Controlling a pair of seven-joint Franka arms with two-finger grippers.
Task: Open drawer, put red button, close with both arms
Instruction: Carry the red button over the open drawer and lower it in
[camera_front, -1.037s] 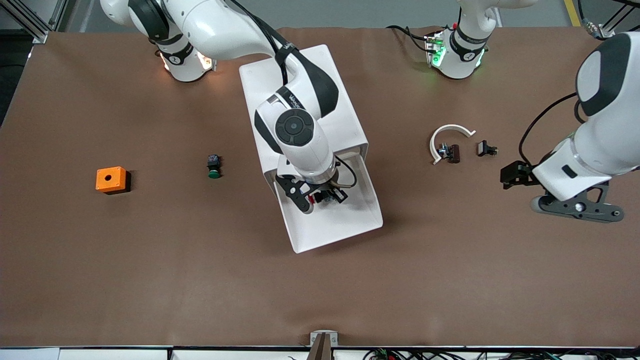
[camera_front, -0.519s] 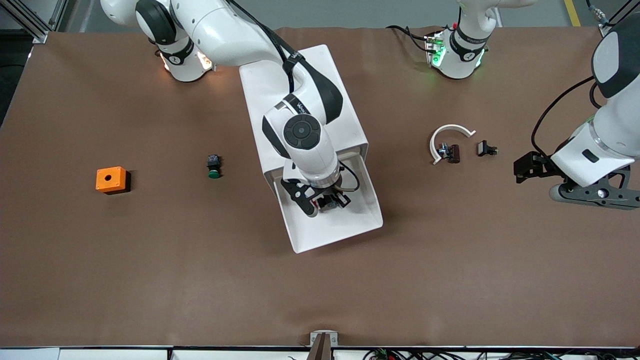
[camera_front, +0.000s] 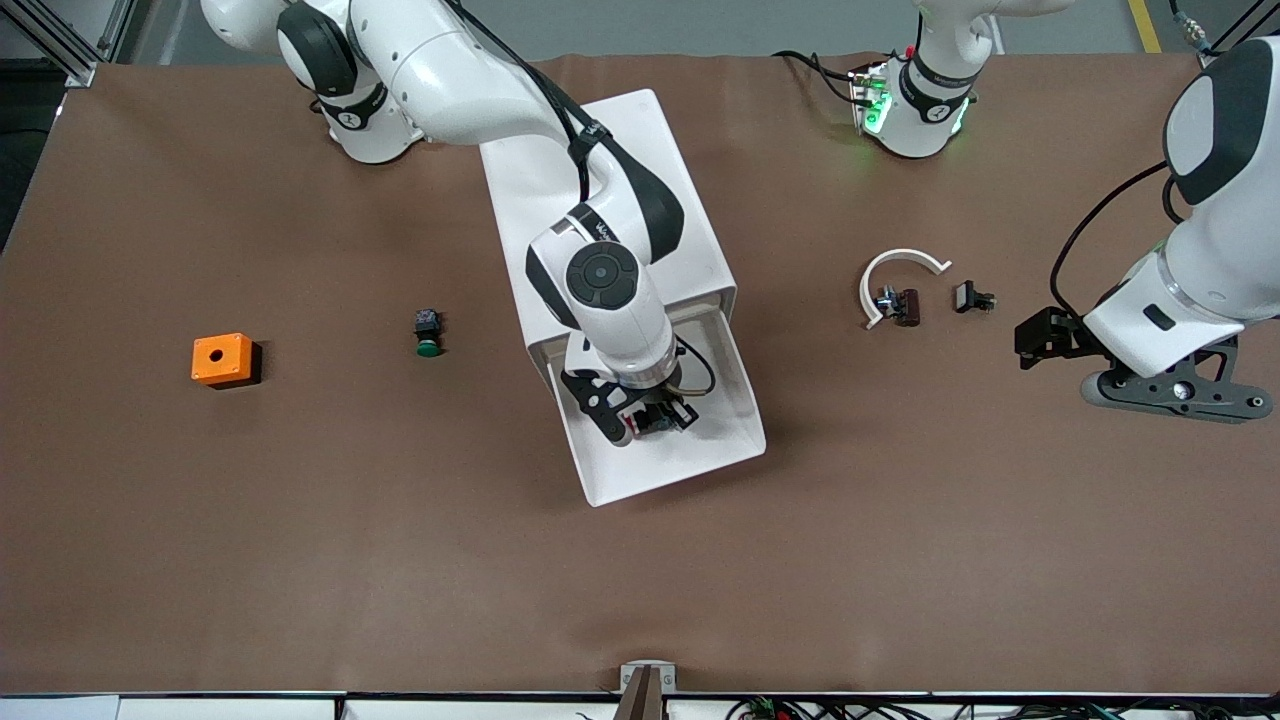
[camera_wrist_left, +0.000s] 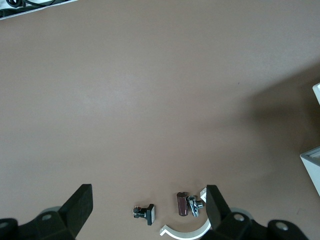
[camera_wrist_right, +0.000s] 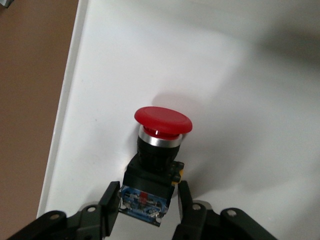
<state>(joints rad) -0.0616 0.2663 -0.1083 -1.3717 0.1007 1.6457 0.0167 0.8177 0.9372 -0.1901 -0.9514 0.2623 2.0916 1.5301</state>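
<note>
The right tool (camera_wrist_right: 148, 207) grips the red button (camera_wrist_right: 159, 145) by its black body, low inside the pulled-out drawer (camera_front: 690, 455), seemingly to set it on the drawer floor. The left tool (camera_wrist_left: 147, 212) hangs open over the worktop (camera_front: 900, 560) at 3 o'clock, waiting. A white clip (camera_front: 893, 276) and green button (camera_front: 428, 334) lie clear.

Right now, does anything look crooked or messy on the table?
A little. The white cabinet sits slanted on the table, its open drawer pointing off at an angle. Nothing looks spilled or broken. The right end effector holds the red button inside the drawer; the left end effector waits open over small loose parts.
</note>
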